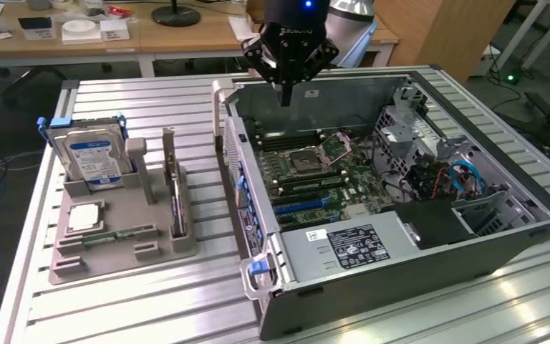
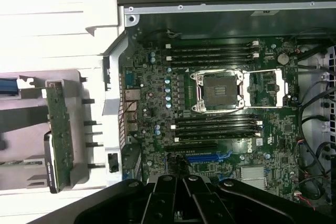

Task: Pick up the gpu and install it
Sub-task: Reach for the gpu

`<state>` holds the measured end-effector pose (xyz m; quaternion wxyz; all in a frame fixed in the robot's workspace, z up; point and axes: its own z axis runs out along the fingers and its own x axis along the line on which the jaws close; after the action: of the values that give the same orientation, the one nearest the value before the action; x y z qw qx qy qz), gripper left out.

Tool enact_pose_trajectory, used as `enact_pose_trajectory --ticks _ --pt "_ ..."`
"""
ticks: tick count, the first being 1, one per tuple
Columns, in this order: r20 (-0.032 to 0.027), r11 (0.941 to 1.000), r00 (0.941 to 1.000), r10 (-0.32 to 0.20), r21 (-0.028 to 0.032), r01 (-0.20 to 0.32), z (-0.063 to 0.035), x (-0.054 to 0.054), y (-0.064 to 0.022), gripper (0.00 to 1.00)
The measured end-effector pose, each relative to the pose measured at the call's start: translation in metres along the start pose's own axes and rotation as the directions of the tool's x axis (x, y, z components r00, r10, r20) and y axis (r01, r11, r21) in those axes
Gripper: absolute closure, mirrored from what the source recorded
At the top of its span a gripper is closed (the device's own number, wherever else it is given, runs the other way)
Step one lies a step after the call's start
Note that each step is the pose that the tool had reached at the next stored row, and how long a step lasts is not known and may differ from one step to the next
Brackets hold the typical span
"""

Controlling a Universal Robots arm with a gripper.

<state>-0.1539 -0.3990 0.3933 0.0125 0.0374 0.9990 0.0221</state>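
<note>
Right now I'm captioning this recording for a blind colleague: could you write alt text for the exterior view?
The robot arm's shut gripper hangs empty over the motherboard inside an open computer case. To the exterior view's left, the gpu stands on edge in a gray holder, beside a hard drive.

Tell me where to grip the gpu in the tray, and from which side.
Take the gpu by its upper long edge, from straight above, pinching its flat faces: it stands on edge in a slot of the grey tray, lower edge buried.

Lab (desks [image 1: 160,41], slotted aluminium bench [image 1: 141,304]).
</note>
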Motion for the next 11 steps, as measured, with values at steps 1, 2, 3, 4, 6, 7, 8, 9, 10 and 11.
enact_pose_trajectory --ticks 1,2,3,4,6,7,8,9,10,11 --pt "0.0000 1.0000 1.0000 0.000 0.0000 0.000 0.0000 0.002 -0.0002 0.90" --pt "0.0000 1.0000 1.0000 0.000 0.0000 0.000 0.0000 0.004 -0.0003 0.90" --pt "0.0000 1.0000 1.0000 0.000 0.0000 0.000 -0.0001 0.005 -0.0005 0.90" --pt "0.0001 1.0000 1.0000 0.000 0.0000 0.000 -0.0001 0.008 -0.0007 0.90" --pt "0.0001 1.0000 1.0000 0.000 -0.0001 0.000 -0.0002 0.011 -0.0010 0.90" --pt "0.0000 1.0000 1.0000 0.000 0.0000 0.000 -0.0002 0.012 -0.0011 0.90" --pt "0.0000 1.0000 1.0000 0.000 0.0000 0.000 -0.0003 0.014 -0.0012 0.90" --pt "0.0000 1.0000 1.0000 0.000 0.0000 0.000 -0.0003 0.015 -0.0013 0.90" --pt "0.0001 1.0000 1.0000 0.000 -0.0001 0.000 -0.0003 0.017 -0.0014 0.90" --pt "0.0001 1.0000 1.0000 0.000 -0.0001 0.000 -0.0003 0.018 -0.0016 0.90"
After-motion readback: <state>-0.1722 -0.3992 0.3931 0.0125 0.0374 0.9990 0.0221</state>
